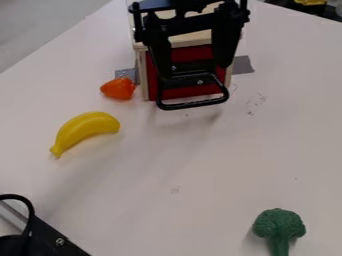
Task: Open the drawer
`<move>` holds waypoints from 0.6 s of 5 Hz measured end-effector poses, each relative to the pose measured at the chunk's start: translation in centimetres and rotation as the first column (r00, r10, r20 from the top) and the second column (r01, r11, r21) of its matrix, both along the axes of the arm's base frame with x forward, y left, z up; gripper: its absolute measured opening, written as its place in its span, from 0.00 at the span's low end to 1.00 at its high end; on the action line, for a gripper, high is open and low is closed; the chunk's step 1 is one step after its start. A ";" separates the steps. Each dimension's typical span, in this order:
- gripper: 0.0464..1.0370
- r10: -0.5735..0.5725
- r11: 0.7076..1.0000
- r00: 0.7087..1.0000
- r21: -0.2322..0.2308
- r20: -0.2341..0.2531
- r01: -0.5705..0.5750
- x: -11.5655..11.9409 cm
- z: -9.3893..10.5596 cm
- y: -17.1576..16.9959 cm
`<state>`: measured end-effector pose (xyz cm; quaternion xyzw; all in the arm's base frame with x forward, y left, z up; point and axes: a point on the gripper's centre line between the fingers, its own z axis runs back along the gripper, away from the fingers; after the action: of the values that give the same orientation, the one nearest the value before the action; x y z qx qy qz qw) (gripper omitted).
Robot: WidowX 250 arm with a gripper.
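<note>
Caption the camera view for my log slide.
Open gripper over the red drawer front and black handle, with orange toy, yellow banana and green broccoli on the white table.

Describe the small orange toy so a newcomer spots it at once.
Find the wooden box with the red drawer front, near the top of the camera view. Just off the box's left side in the view, by a patch of grey tape, lies a small, stubby orange toy. The nearby banana is yellow, longer and curved.
</note>
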<state>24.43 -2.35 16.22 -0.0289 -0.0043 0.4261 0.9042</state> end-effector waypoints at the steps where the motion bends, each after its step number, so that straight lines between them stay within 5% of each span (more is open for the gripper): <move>1: 0.96 -0.003 1.000 1.000 0.002 -0.023 0.003 -0.1 -0.6 0.0; 3: 0.96 0.198 0.980 0.977 0.018 -0.080 -0.197 3.3 -4.0 -0.3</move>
<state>27.70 -2.64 12.25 -0.0065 0.0278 0.5144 0.8571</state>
